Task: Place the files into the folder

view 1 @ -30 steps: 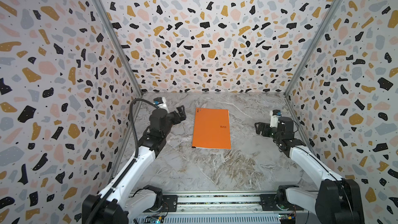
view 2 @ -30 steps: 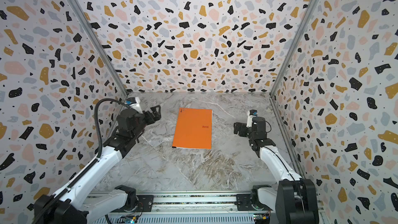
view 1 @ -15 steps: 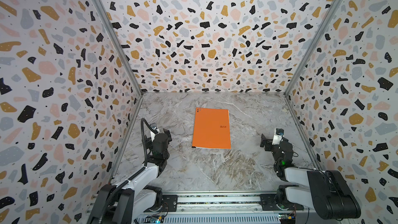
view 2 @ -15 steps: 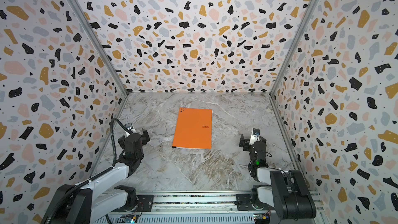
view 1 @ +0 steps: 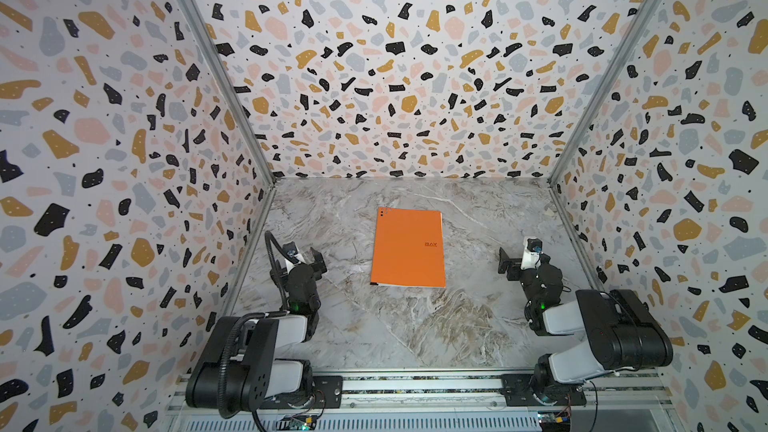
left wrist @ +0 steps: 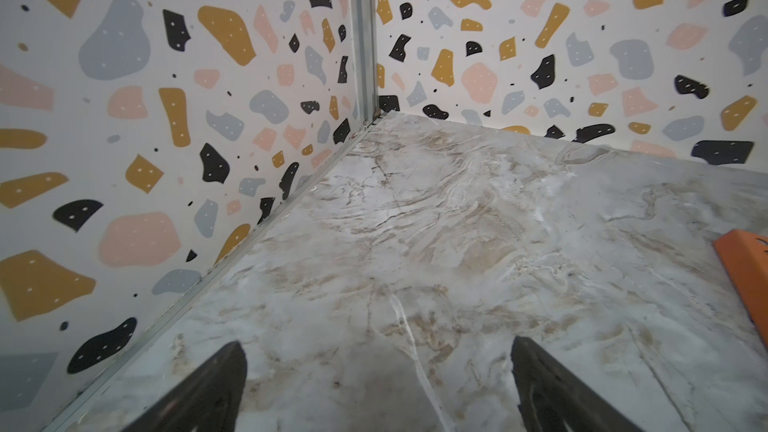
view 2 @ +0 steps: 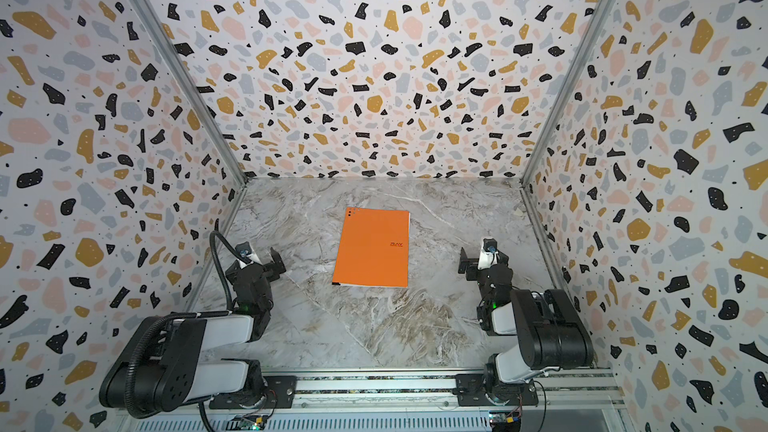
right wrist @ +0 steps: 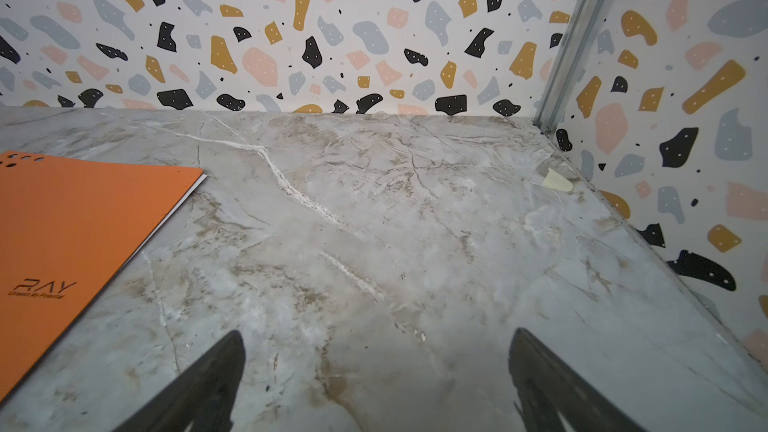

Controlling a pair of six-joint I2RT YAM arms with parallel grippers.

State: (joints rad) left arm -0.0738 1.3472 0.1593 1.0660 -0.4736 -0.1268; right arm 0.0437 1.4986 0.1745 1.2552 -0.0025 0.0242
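Both arms had pulled back from the folder [view 1: 408, 248] since a second earlier, folding down toward the near rail, and the folder itself hadn't budged. It lay closed and flat on the marble table [view 1: 415, 326], orange cover up. The left gripper [view 1: 307, 260] sat well clear of the folder on its left, jaws spread wide with nothing in them. The right gripper [view 1: 508, 263] was well clear on the folder's logo side, just as wide and just as empty. No loose sheet lay anywhere around the folder. In the right wrist view a thin white sliver ran along the folder's open edge. That was most likely the files [right wrist: 174, 213] tucked under the cover, though the edge was too thin to be sure. So the filing looked done and the arms looked to be parking. The next move called for little more than a check that the cover lay shut.
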